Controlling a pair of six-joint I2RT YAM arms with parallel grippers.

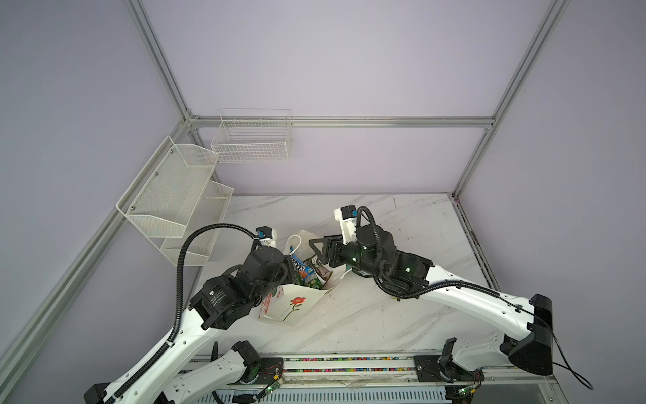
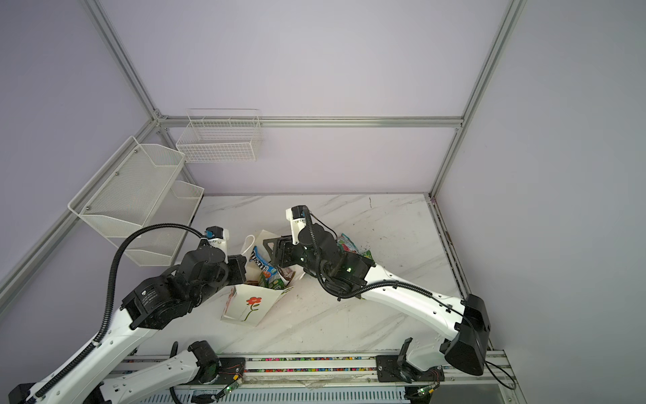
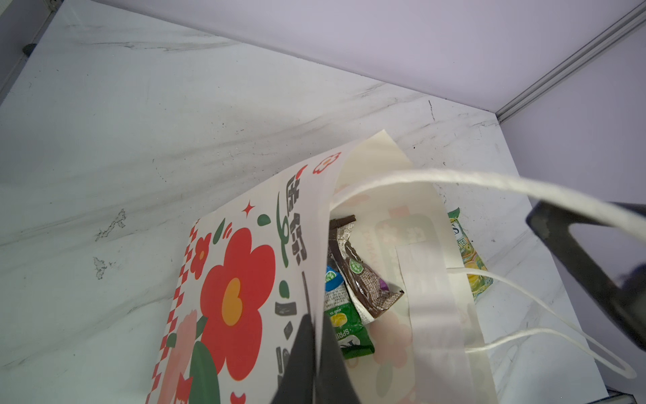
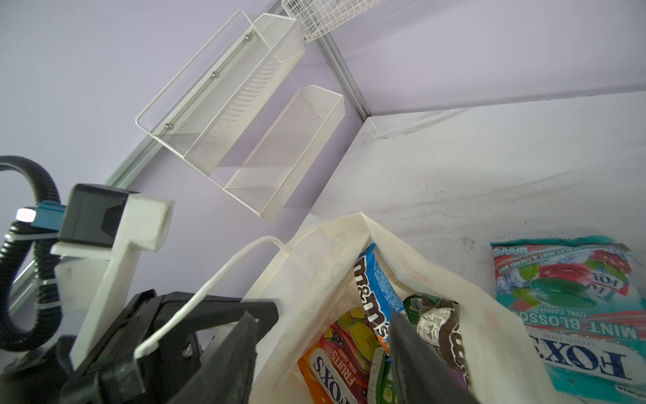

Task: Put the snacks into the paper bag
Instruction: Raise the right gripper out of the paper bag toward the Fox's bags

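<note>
The paper bag (image 1: 293,304) (image 2: 250,304) stands tilted on the marble table with its mouth open. My left gripper (image 3: 316,335) is shut on the rim of its flowered wall (image 3: 237,280). Inside lie a blue M&M's packet (image 4: 375,290) (image 1: 301,267), a dark brown bar (image 3: 363,276) (image 4: 440,325), an orange FOX'S pouch (image 4: 335,360) and a green pouch (image 3: 344,325). My right gripper (image 4: 321,314) (image 2: 271,248) hangs open over the mouth, holding nothing, one finger over the snacks and one outside the wall. A teal FOX'S pouch (image 4: 573,304) (image 2: 346,243) lies on the table to the right of the bag, beside a green pouch (image 3: 468,252).
A white mesh shelf (image 1: 174,203) hangs on the left wall and a wire basket (image 1: 251,140) on the back wall. One white cord handle (image 3: 454,178) stands up beside the left gripper. Bare marble table (image 1: 384,314) lies in front of the bag.
</note>
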